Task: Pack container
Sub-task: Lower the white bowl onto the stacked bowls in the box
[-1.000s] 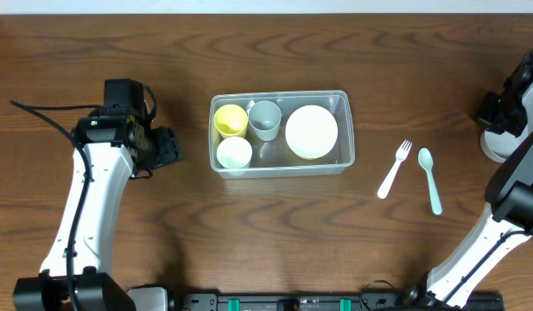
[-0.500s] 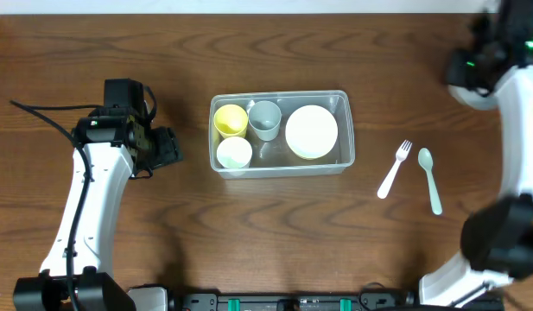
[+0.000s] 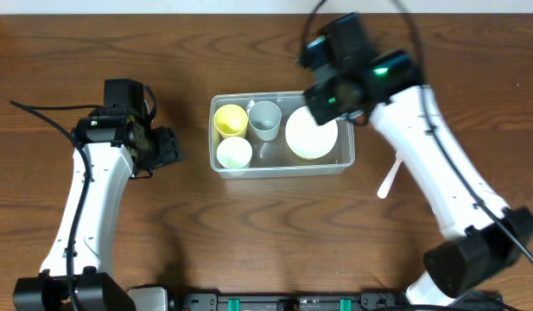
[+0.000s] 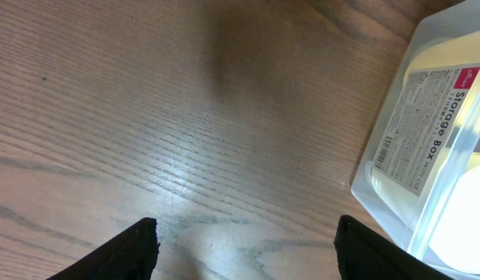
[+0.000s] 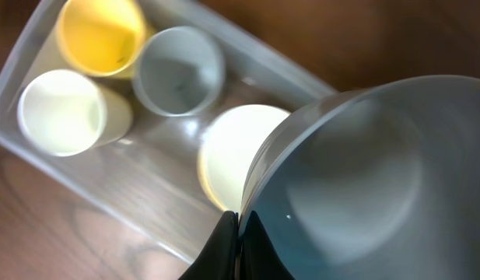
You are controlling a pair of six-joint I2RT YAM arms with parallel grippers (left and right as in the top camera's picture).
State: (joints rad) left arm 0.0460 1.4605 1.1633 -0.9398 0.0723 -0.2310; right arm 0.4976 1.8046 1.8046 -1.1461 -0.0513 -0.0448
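The clear container [image 3: 279, 171] sits mid-table and holds a yellow cup [image 3: 231, 120], a grey cup [image 3: 264, 119], a white cup [image 3: 234, 153] and a white bowl [image 3: 311, 136]. My right gripper [image 3: 328, 97] hangs over its right end. In the right wrist view that gripper [image 5: 238, 222] is shut on the rim of a grey-blue bowl [image 5: 364, 179], above the white bowl [image 5: 236, 152] in the container [image 5: 163, 180]. My left gripper [image 3: 171, 147] stays left of the container, open and empty [image 4: 247, 233], with the container's label wall [image 4: 430, 132] at the right.
A white fork [image 3: 388, 184] lies on the wood right of the container, partly under my right arm. Bare wooden table surrounds the container on the left and front sides.
My right arm has swung from the far right edge to above the container's right end, carrying the grey-blue bowl. It now covers the spoon. The left arm has not moved.
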